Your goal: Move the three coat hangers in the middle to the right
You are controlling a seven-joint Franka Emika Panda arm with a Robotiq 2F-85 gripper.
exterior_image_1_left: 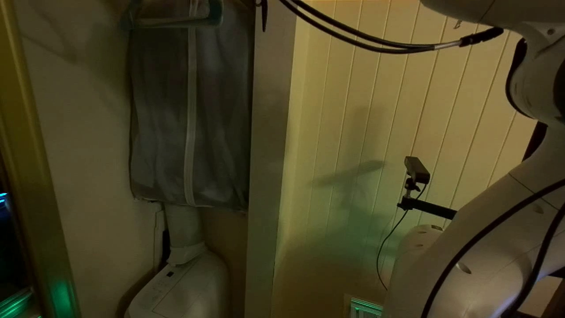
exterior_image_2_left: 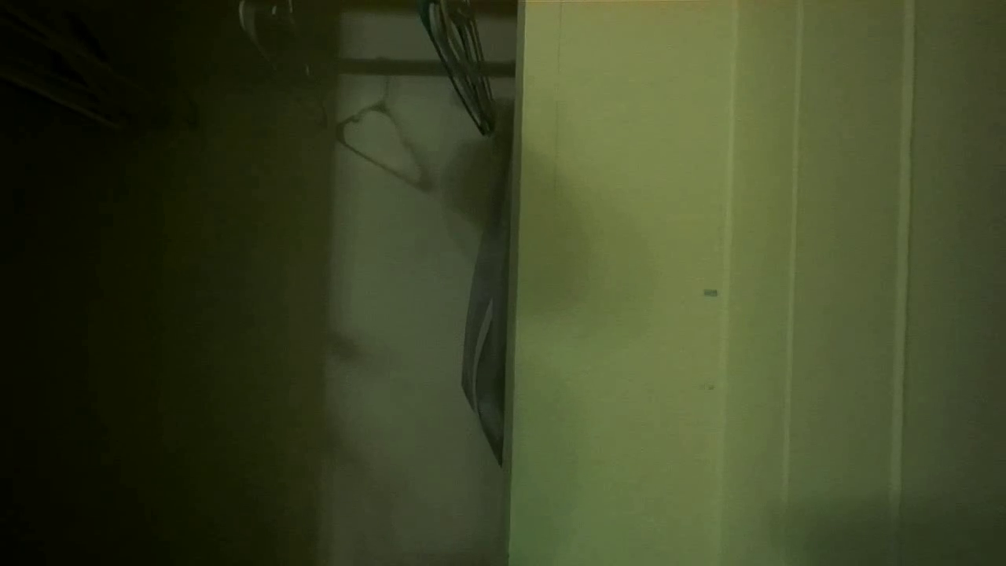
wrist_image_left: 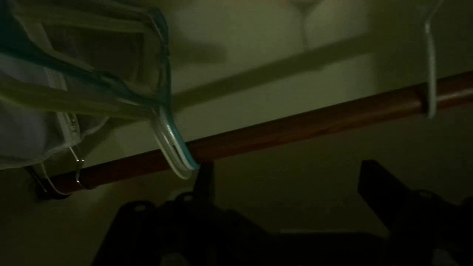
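Thin teal and whitish coat hangers (wrist_image_left: 179, 142) hang bunched by their hooks on a reddish-brown rod (wrist_image_left: 295, 135), left of centre in the wrist view. The bunch also shows at the top of both exterior views, as a hanger bar (exterior_image_1_left: 174, 23) and as slim arms seen nearly edge-on (exterior_image_2_left: 471, 98). I cannot count them. My gripper (wrist_image_left: 288, 166) is open, with nothing between its fingers. Its left fingertip is close to the right side of the hooks; contact is unclear. The right fingertip is far to the right, below the rod. The gripper is outside both exterior views.
A grey zipped garment bag (exterior_image_1_left: 161, 110) hangs beside the hangers. A single white hook (wrist_image_left: 431, 74) is on the rod at right. A partition wall (exterior_image_1_left: 269, 154) borders the closet. A white appliance (exterior_image_1_left: 190, 287) stands below the bag. The arm (exterior_image_1_left: 485, 238) and dark cables (exterior_image_1_left: 375, 42) are at right.
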